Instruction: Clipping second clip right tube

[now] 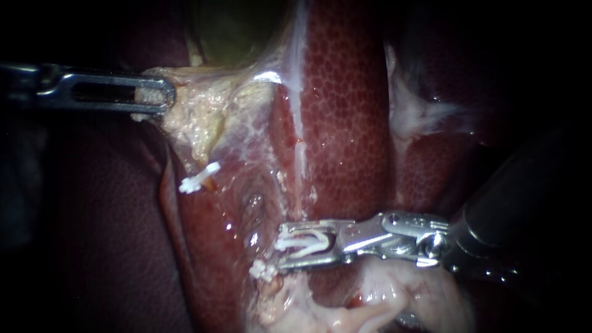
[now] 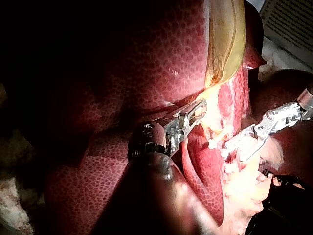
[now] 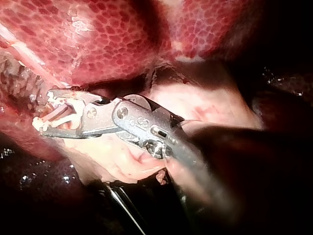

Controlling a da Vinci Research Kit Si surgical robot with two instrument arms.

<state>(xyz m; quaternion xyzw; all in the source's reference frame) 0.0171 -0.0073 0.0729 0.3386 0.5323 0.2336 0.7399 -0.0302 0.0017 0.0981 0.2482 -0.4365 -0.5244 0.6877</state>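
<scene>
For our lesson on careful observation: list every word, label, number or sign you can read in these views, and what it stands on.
Nothing can be read.
Printed sheet beyond the liver, left wrist view: lines of print, too blurred to read.
The tissue bears no writing.

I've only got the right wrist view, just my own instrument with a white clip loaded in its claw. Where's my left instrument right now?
Observer: Your left instrument is off to the endoscope view's left, its claw shut on pale tissue.
Operator: Any clip on that I can't see?
Observer: Yes, a placed clip sits below the left instrument, apart from your right instrument and its loaded clip.
Operator: Where's the gallbladder?
Observer: The gallbladder is above that pale tissue, at the endoscope view's top edge.
</scene>
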